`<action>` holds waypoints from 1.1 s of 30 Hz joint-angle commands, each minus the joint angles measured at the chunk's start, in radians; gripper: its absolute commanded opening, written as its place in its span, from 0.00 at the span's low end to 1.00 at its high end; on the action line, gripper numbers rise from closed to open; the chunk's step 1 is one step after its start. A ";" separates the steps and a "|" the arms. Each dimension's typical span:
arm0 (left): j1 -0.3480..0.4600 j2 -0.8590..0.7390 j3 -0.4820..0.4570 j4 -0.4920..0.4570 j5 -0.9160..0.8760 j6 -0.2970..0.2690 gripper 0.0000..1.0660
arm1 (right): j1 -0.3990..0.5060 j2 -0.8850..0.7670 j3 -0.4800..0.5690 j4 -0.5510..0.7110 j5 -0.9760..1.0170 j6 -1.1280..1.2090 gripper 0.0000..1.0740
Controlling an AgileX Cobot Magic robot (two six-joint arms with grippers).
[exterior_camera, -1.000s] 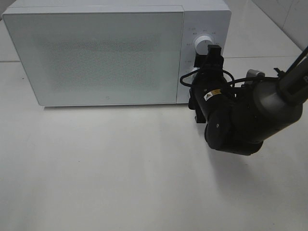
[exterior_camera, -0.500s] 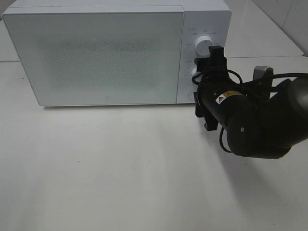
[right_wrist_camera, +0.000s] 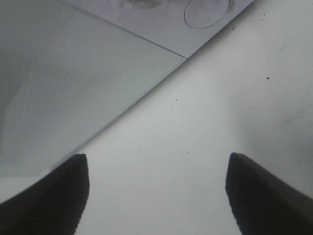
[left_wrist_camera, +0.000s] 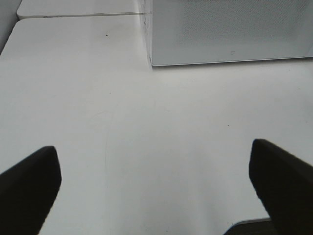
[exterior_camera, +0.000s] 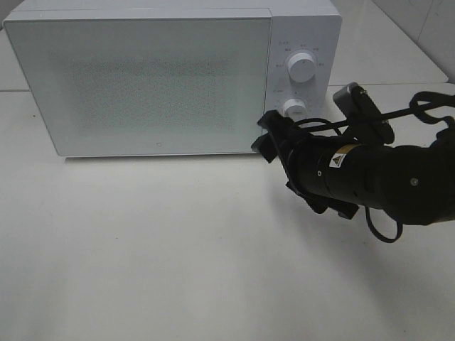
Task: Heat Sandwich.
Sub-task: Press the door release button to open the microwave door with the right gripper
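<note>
Saw white table (exterior_camera: pixel 178 249) spread broad and bare beneath and between both pairs of jaws, with open room ahead and to either side of the left gripper (left_wrist_camera: pixel 156 191). Found that pair set wide apart, holding nothing, well short of the white microwave (exterior_camera: pixel 142 78) ahead. Noted its frosted door (exterior_camera: pixel 142 42) shut, lower edge just above the table. Caught the right gripper (exterior_camera: pixel 264 135) close up at the door's lower corner beside the control panel (exterior_camera: pixel 313 42), jaws spread wide, gripping nothing, door edge slanting just beyond the tips. Spotted upper knob (exterior_camera: pixel 302 67) and lower knob (exterior_camera: pixel 293 108) above those jaws. Made out a round button (right_wrist_camera: pixel 208 12) just past the tips. Could not tell where the sandwich lay: hidden from every view.
</note>
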 commanded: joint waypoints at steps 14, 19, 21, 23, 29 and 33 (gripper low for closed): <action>0.003 -0.028 0.003 -0.009 -0.002 -0.007 0.95 | -0.002 -0.240 -0.002 -0.016 0.546 -0.723 0.70; 0.003 -0.028 0.003 -0.009 -0.002 -0.007 0.95 | -0.002 -0.316 -0.002 -0.035 0.710 -0.820 0.70; 0.003 -0.028 0.003 -0.009 -0.002 -0.007 0.95 | -0.002 -0.348 -0.002 -0.061 0.782 -0.833 0.70; 0.003 -0.028 0.003 -0.009 -0.002 -0.007 0.95 | -0.002 -0.362 -0.002 -0.074 0.810 -0.833 0.70; 0.003 -0.028 0.003 -0.009 -0.002 -0.007 0.95 | -0.002 -0.513 -0.012 -0.175 1.035 -0.832 0.70; 0.003 -0.028 0.003 -0.009 -0.002 -0.007 0.95 | -0.002 -0.597 -0.062 -0.199 1.184 -0.832 0.70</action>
